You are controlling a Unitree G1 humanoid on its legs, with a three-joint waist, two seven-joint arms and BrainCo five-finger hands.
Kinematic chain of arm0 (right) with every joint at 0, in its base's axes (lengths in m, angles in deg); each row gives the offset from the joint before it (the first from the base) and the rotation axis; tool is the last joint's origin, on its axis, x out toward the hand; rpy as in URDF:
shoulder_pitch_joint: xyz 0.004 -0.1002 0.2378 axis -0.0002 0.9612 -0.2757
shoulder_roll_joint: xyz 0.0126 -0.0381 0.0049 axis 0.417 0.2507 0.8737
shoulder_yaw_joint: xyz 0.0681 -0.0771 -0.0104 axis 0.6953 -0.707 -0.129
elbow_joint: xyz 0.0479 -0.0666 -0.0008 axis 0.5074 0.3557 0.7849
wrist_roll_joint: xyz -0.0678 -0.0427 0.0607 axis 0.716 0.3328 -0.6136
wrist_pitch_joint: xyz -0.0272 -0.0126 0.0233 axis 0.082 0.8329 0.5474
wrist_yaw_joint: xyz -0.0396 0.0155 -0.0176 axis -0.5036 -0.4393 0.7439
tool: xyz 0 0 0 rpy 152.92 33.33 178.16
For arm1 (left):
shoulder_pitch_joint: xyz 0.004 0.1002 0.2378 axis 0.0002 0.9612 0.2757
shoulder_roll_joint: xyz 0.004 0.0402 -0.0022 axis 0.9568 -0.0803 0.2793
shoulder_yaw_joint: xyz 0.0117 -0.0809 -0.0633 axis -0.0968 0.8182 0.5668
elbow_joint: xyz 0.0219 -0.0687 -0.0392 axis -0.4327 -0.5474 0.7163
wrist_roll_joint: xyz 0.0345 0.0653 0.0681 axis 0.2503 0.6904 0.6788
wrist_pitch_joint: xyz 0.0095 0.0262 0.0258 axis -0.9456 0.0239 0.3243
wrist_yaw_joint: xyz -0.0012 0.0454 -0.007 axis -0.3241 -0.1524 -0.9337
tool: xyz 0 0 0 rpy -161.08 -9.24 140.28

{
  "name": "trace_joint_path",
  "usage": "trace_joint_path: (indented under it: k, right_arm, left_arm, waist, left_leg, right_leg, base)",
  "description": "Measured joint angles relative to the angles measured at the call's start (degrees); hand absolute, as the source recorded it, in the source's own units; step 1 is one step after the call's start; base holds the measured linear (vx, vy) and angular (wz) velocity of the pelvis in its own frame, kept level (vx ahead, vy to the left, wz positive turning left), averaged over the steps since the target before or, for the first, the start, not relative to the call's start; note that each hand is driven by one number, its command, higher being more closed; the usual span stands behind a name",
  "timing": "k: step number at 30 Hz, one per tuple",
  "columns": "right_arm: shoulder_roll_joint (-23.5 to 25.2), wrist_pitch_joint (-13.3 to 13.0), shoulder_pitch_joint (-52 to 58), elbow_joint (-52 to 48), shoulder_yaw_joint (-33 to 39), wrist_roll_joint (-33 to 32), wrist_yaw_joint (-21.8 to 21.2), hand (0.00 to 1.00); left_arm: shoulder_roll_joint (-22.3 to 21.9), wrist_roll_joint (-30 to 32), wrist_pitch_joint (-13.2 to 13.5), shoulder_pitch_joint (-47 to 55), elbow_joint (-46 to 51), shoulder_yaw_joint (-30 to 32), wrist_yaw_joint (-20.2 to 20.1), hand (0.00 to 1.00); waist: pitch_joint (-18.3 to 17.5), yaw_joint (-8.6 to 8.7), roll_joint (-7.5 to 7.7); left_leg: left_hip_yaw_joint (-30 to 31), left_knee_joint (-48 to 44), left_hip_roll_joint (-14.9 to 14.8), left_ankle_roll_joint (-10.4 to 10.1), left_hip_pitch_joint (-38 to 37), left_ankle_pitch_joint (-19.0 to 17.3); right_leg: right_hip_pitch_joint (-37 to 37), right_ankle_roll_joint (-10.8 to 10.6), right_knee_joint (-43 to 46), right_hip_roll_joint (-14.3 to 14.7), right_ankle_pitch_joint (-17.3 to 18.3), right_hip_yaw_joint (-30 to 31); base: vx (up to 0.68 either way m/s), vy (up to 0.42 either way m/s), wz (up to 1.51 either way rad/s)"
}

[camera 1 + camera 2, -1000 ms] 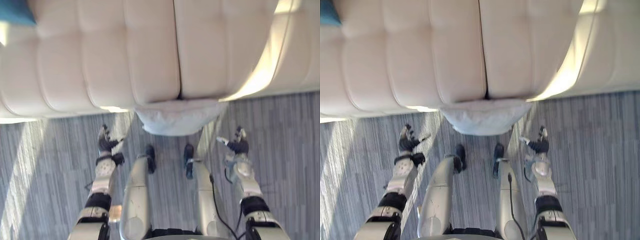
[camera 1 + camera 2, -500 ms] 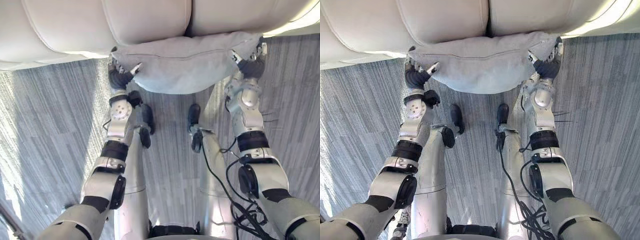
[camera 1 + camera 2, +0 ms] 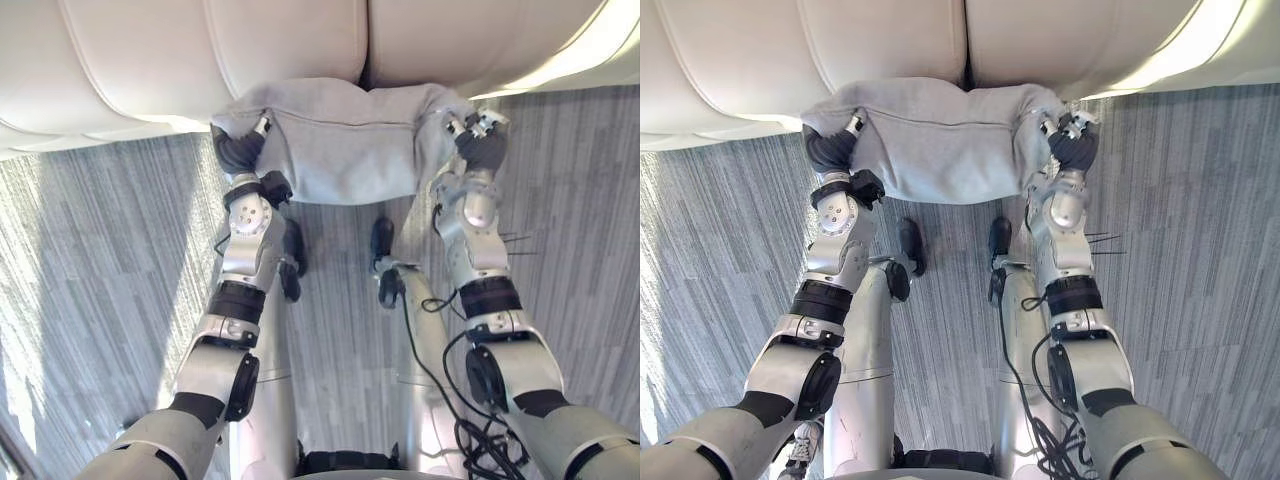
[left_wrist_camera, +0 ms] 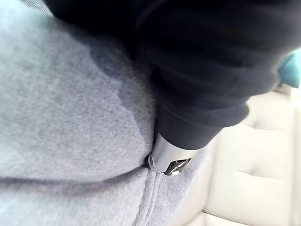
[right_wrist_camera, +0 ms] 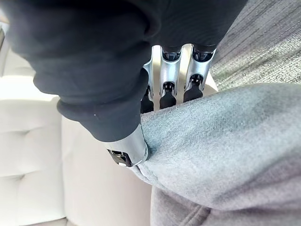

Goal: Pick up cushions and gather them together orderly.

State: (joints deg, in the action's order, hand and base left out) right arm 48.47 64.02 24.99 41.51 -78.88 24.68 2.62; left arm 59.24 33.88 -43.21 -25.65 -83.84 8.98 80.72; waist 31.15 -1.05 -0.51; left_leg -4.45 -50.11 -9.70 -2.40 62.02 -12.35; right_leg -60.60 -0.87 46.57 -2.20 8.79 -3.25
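Left eye view, near to far: grey striped carpet [image 3: 100, 290] spreads out in front of the sofa [image 3: 280, 45]; both arms reach toward the sofa's front edge. The left hand [image 3: 240, 152] sits just short of that edge, under the sofa's left seat pad. It is closed on the left corner of the grey cushion [image 3: 345, 150], with the cloth bunched over the hand. In the left wrist view its thumb [image 4: 167, 157] digs into the grey fabric and makes a fold; the rest of the fingers are hidden behind the cloth.

The right hand [image 3: 483, 148] is level with the left, also just short of the sofa's edge, under the right seat pad; it is closed on the cushion's right corner. In the right wrist view its fingers [image 5: 178, 70] run behind the cloth and the thumb [image 5: 127, 150] clamps the front, so the corner is pinched between them.

The cushion hangs stretched between the two hands, off the carpet; it sits right in front of the sofa, centred under the seam between the two seat pads. Its far edge meets the sofa's front edge in both eye views; cannot tell whether it touches. Its lower edge sags toward the carpet. The sofa is cream and quilted, farthest away, and runs across the whole width.
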Motion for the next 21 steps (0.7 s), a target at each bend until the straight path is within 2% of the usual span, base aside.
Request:
trace_joint_path:
  k: [3,5,7,8,9,11,12,16,21]
  right_arm:
    - [1.1,-0.6,5.4,-5.0,-0.5,0.0,-0.8,1.0]
    - [2.1,-0.7,10.9,-9.6,-0.7,0.0,-0.8,1.0]
    - [2.9,-1.2,14.9,-12.9,-0.7,0.1,-0.8,1.0]
    - [3.3,-2.3,19.8,-15.5,-1.9,0.2,-0.9,1.0]
    - [3.5,-2.5,22.8,-17.8,-2.9,0.2,-1.0,1.0]
    - [4.1,-2.9,27.0,-21.6,-4.1,1.4,-1.9,1.0]
    - [4.7,-3.2,30.9,-23.9,-5.7,2.6,-2.7,1.0]
    - [5.1,-3.4,37.3,-25.1,-8.2,4.4,-4.7,1.0]
    - [5.0,-3.2,38.3,-25.1,-9.7,4.5,-7.1,1.0]
  left_arm:
    - [-0.4,0.0,0.5,4.3,4.3,-1.9,0.0,1.0]
    - [-1.9,0.0,1.1,10.1,8.2,-4.0,-0.1,1.0]
    - [-2.8,0.0,1.5,13.4,10.2,-6.0,-0.2,1.0]
    - [-3.5,0.0,2.2,18.0,12.0,-7.9,-0.6,1.0]
    - [-3.9,0.0,2.2,21.0,13.8,-8.4,-1.1,1.0]
    - [-4.2,0.0,2.9,25.4,16.7,-9.0,-1.6,1.0]
    - [-4.3,0.0,3.7,30.2,18.6,-9.1,-2.5,1.0]
    - [-3.7,0.2,5.0,38.3,20.2,-9.6,-4.4,1.0]
    - [-2.3,1.1,4.8,45.3,20.4,-9.7,-5.5,1.0]
  waist:
    - [-0.1,-0.05,-0.09]
    - [-1.9,-0.05,-0.15]
    - [-2.1,-0.07,-0.13]
    - [-5.7,-0.03,-0.07]
    - [-7.3,-0.04,-0.13]
    - [-7.5,-0.08,-0.1]
    - [-9.9,-0.1,-0.14]
    - [-16.3,0.06,-0.35]
    - [-18.9,-0.01,-0.65]
  left_leg:
    - [0.0,2.7,0.0,-0.2,-6.6,0.1]
    - [-0.4,5.6,0.2,-0.2,-12.6,0.1]
    - [-0.5,7.8,0.7,-0.2,-17.7,0.1]
    - [-0.7,10.0,1.1,-0.2,-20.4,0.1]
    - [-0.8,11.4,1.4,-0.2,-22.4,0.1]
    - [-1.5,13.8,1.9,-0.2,-27.8,0.1]
    - [-2.1,16.4,2.1,-0.3,-31.6,0.1]
    - [-2.4,22.7,2.8,-1.1,-37.7,0.7]
    - [-3.5,26.8,2.8,-1.2,-44.6,1.2]
  right_leg:
    - [6.9,0.3,-2.9,0.0,-0.1,-0.7]
    - [13.0,0.3,-5.8,0.0,0.0,-0.9]
    - [18.2,0.2,-8.0,-0.3,0.0,-1.2]
    - [21.0,0.1,-10.3,-0.6,0.1,-1.4]
    - [23.0,0.1,-11.5,-0.8,0.1,-1.5]
    - [28.0,-0.2,-13.5,-1.0,0.3,-1.3]
    - [31.6,-0.3,-16.3,-1.0,0.3,-1.3]
    - [37.7,-0.7,-22.9,-0.9,-0.5,-1.2]
    - [45.1,-1.0,-29.7,0.0,-2.5,0.1]
  base:
    - [0.06,-0.033,0.08]
    - [0.09,-0.002,0.07]
    - [0.12,0.016,0.14]
    - [0.15,0.029,0.15]
    - [0.17,0.03,0.12]
    - [0.15,0.013,0.02]
    - [0.1,-0.006,-0.05]
    - [0.17,-0.009,0.0]
    - [0.18,0.012,-0.15]
